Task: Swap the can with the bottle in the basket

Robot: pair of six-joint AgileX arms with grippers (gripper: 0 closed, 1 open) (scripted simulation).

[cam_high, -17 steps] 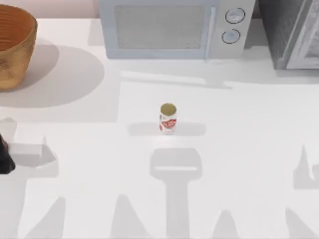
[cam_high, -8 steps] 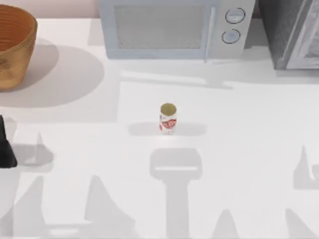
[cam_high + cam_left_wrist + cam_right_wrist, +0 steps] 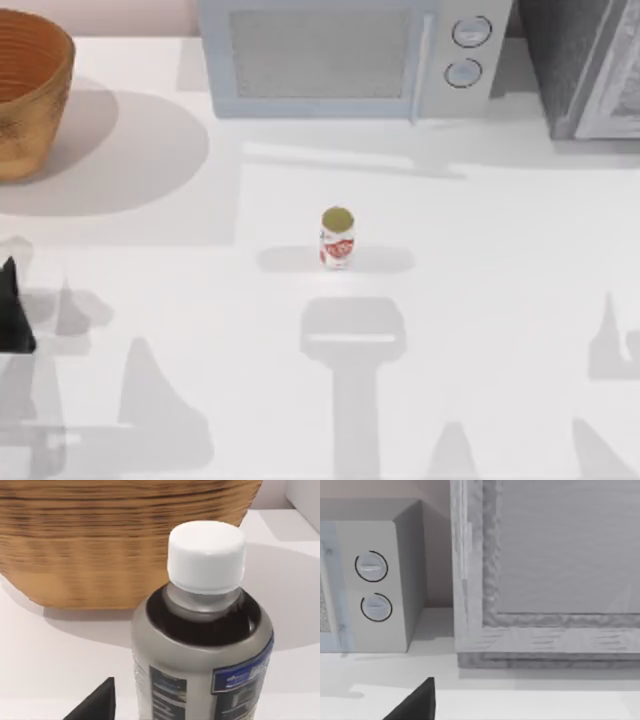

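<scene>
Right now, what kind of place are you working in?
Probably a kitchen counter, in a rendered simulation. A microwave with two round dials stands at the back of the white table, with a woven basket, a can and a dark drink bottle around.

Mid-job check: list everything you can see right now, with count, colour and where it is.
can: one, white with red label and gold top, upright mid-table.
basket: one, orange-brown woven, table's far left.
bottle: one, grey with white cap and dark contents, close in the left wrist view, outside the basket.
microwave: one, pale grey, two dials, at the back.
cabinet: one, grey, back right.
table: one, white.
left gripper: black, at the table's left edge.
right gripper finger: black tip, facing the cabinet.
</scene>
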